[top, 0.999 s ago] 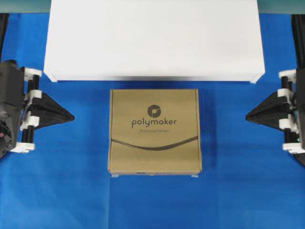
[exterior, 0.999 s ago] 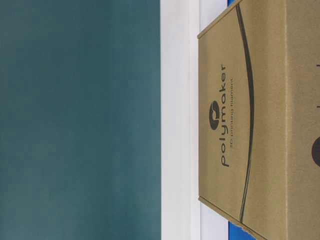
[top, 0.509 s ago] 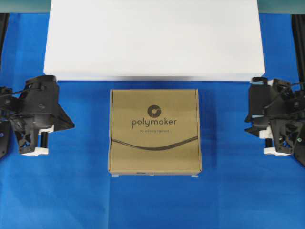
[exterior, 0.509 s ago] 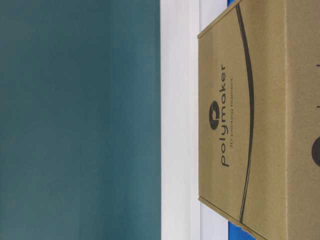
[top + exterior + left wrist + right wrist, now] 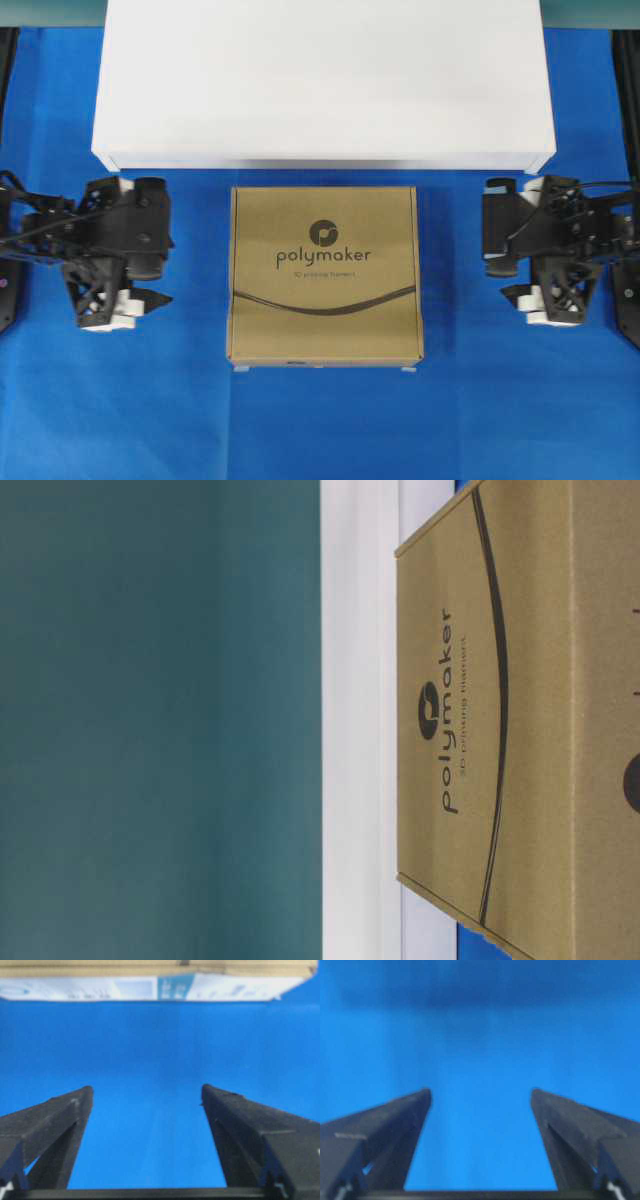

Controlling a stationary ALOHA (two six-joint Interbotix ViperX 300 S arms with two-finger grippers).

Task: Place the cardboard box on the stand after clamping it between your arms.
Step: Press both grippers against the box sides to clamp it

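The brown cardboard box (image 5: 325, 275), printed "polymaker", lies flat on the blue cloth just in front of the white stand (image 5: 320, 80). My left gripper (image 5: 155, 298) is left of the box, apart from it, its tip pointing at the box's side. My right gripper (image 5: 512, 293) is to the right, also apart. The left wrist view shows open, empty jaws (image 5: 147, 1089) and the box's side (image 5: 150, 970) ahead. The right wrist view shows open jaws (image 5: 480, 1091) over blue cloth only. The table-level view shows the box (image 5: 520, 720) and the stand (image 5: 360, 720), no grippers.
Blue cloth (image 5: 320, 430) covers the table around the box. There is a gap of cloth on each side between box and gripper. A teal wall (image 5: 160, 720) lies behind the stand. The stand's top carries nothing.
Both arms have moved inward toward the box's sides and rolled their wrists. The box and stand have not moved.
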